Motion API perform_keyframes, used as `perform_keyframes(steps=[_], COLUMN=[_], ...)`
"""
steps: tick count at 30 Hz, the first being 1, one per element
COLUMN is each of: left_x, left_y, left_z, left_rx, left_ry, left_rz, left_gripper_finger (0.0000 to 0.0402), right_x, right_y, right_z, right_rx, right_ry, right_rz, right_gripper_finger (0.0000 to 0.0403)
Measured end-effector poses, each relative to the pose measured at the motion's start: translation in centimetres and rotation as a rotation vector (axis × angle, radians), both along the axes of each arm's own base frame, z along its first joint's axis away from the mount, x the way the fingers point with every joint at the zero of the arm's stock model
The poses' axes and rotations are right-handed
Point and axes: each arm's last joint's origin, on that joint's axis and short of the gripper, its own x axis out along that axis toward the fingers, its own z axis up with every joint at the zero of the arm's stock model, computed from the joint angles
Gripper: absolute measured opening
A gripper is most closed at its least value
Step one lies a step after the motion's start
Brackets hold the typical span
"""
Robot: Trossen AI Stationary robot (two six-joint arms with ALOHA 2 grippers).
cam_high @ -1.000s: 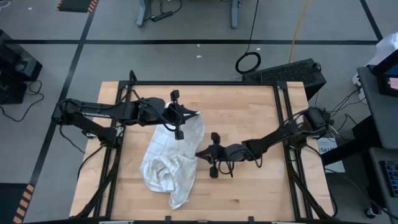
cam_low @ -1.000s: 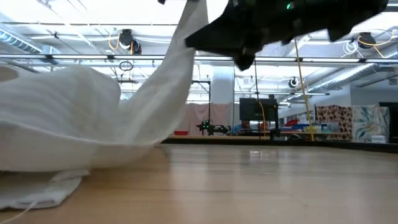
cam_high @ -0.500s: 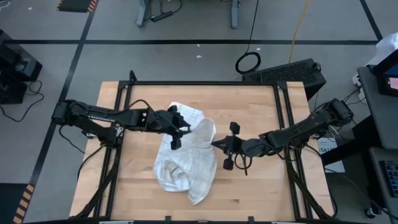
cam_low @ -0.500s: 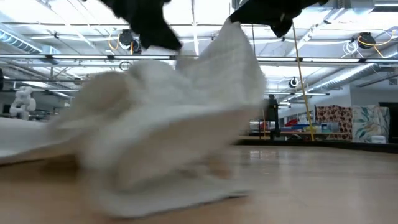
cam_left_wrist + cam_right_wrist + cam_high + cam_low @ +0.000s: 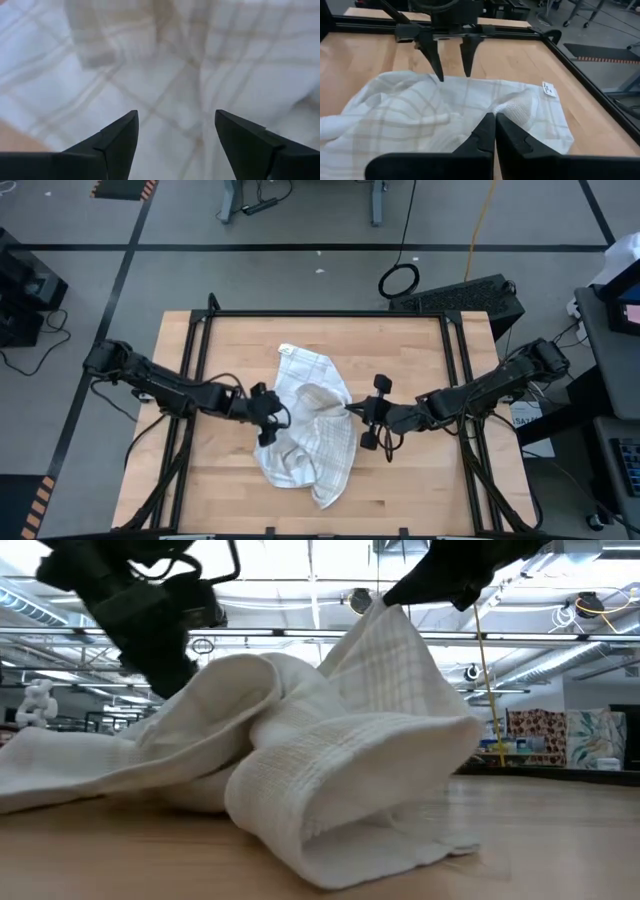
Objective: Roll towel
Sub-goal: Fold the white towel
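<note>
No roll yet: the towel [image 5: 312,430] lies crumpled mid-worktop [image 5: 420,350]; left gripper [image 5: 266,413] fingers wide beside it, right gripper [image 5: 352,412] pinching its edge.

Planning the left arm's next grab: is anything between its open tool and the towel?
Nothing visible. The left tool hangs open right over the towel, only bare cloth between its fingers.

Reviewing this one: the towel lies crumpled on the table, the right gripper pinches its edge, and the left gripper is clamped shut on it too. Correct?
Not quite. The left gripper is open: the left wrist view shows its fingers spread apart over the towel, gripping nothing. The rest holds: the towel lies crumpled on the table, and the right gripper pinches its edge.
</note>
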Motion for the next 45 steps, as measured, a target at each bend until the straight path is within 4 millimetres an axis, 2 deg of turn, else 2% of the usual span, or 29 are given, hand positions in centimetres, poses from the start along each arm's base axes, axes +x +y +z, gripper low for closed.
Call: perform_keyframes(steps=[6, 9, 15, 23, 29, 36, 40, 45], left_x=[-1.1, -1.3, -1.1, -0.3, 1.3, 3.0, 3.7, 4.7], left_y=[-0.2, 0.1, 1.4, 3.6, 3.5, 0.7, -1.0, -2.5], left_z=[-1.3, -1.5, -1.3, -1.1, 0.4, 1.9, 1.1, -1.1], left_rx=[0.047, 0.057, 0.19, 0.163, 0.109, 0.083, 0.093, 0.081], left_ry=[0.001, -0.01, -0.058, -0.059, -0.244, -0.485, -0.533, -0.545], left_rz=[0.131, 0.203, 0.338, 0.331, 0.215, -0.042, -0.111, -0.135], left_gripper_finger=[0.0262, 0.0262, 0.0262, 0.0262, 0.0262, 0.0262, 0.0262, 0.0262], right_x=[-0.6, -1.7, -4.5, -6.3, -5.4, -3.3, -2.5, -1.8], right_y=[0.3, 0.9, 1.5, 1.7, 2.2, 2.8, 3.0, 2.9], right_z=[0.9, 2.0, 3.4, 2.1, 0.9, -0.1, 1.0, 3.0], right_rx=[0.007, 0.004, 0.008, 0.071, 0.101, 0.036, -0.001, -0.078], right_ry=[-0.027, -0.056, -0.029, 0.124, 0.144, 0.044, -0.09, -0.235], right_rz=[0.026, 0.074, 0.131, 0.092, 0.044, -0.061, -0.108, -0.127], right_gripper_finger=[0.0, 0.0, 0.0, 0.0, 0.0, 0.0, 0.0, 0.0])
